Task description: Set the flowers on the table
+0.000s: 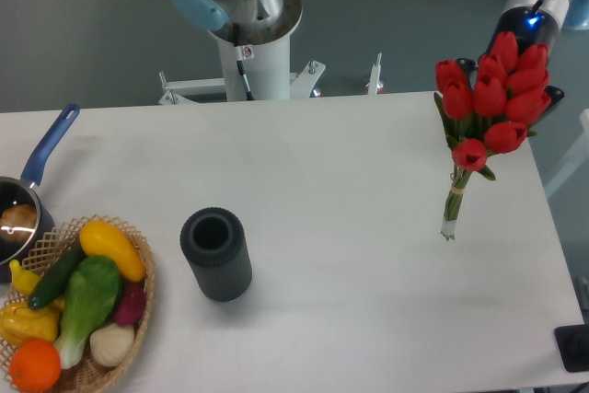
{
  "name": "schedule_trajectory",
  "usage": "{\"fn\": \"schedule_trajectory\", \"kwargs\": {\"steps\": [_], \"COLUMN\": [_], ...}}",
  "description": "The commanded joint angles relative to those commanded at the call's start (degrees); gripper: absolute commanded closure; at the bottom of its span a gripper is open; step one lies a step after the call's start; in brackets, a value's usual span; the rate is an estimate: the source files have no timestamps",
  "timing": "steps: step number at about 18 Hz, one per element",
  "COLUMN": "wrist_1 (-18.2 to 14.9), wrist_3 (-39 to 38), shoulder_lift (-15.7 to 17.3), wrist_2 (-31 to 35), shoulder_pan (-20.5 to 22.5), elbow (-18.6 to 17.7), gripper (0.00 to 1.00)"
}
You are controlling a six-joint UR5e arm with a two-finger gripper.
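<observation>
Gripping near the blooms, the gripper (512, 80) sits mostly hidden behind the red tulip heads, its dark fingers (553, 98) showing at either side of the bunch, apparently clamped on the flowers (490, 98). The bunch hangs upright at the right side of the table (350, 190), blooms uppermost, green stems tied together and pointing down, with the cut ends low over the white surface; whether they touch it I cannot tell. Left of centre a dark ribbed cylinder (217, 253) stands upright, open at the top. At the left edge a wicker basket (138, 260) holds colourful vegetables, just beside a pan with a blue handle (49, 146).
</observation>
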Motion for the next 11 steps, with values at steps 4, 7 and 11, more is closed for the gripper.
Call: {"fn": "schedule_trajectory", "kwargs": {"steps": [4, 7, 11], "wrist_1": [-0.09, -0.17, -0.17], "wrist_3": [-0.35, -0.44, -0.35], "shoulder_lift": [0.18, 0.53, 0.62], "wrist_2": [0.09, 0.26, 0.7], "shoulder_pan": [0.0, 0.0, -0.18], "elbow": [-0.44, -0.79, -0.62], "gripper": [0.72, 0.72, 0.72]}}
